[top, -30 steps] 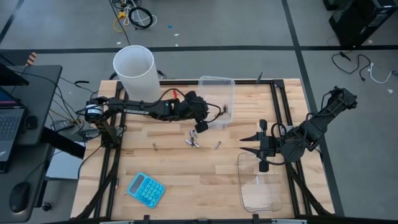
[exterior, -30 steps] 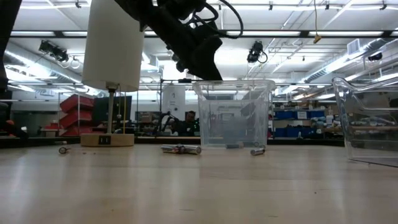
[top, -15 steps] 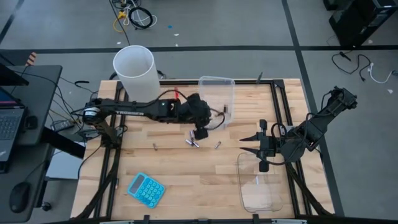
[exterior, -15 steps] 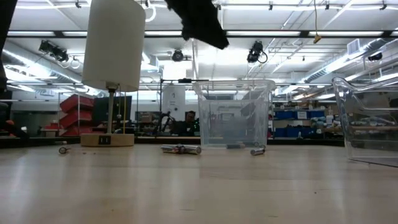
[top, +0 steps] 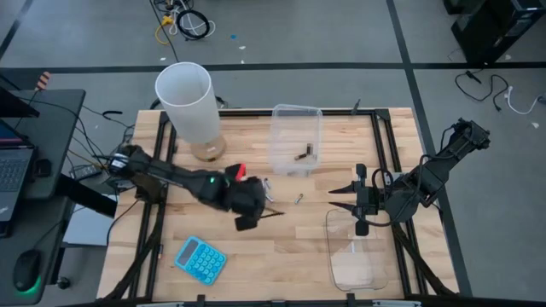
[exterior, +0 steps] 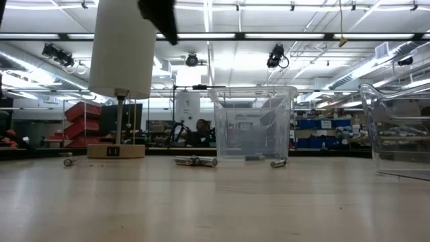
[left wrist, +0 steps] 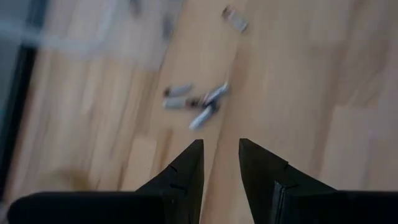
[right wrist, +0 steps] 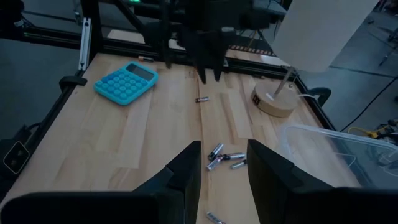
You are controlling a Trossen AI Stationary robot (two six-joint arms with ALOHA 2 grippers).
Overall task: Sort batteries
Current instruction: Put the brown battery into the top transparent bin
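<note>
Several small grey batteries (top: pixel 267 189) lie in a loose cluster (left wrist: pixel 196 102) mid-table, flat on their sides. One more battery (top: pixel 298 199) lies to their right and another (right wrist: pixel 201 99) to their left. Two dark batteries lie in the far clear tub (top: pixel 296 115). My left gripper (top: pixel 245 223) hangs above the wood just to the left of the cluster, tipped down, open (left wrist: pixel 221 146), with nothing between its fingers. My right gripper (top: pixel 341 199) waits open (right wrist: pixel 224 152) at the right, above the table.
A second clear tub (top: pixel 354 251) stands at the near right. A blue calculator (top: pixel 200 258) lies at the near left. A white lamp (top: pixel 183 98) stands at the far left. Bare wood lies between the calculator and the near tub.
My left gripper has swung from beside the far tub toward the table's near edge and a little left, passing over the battery cluster, rising and tipping more steeply down. Its fingers keep the same gap. The batteries lie where they were.
</note>
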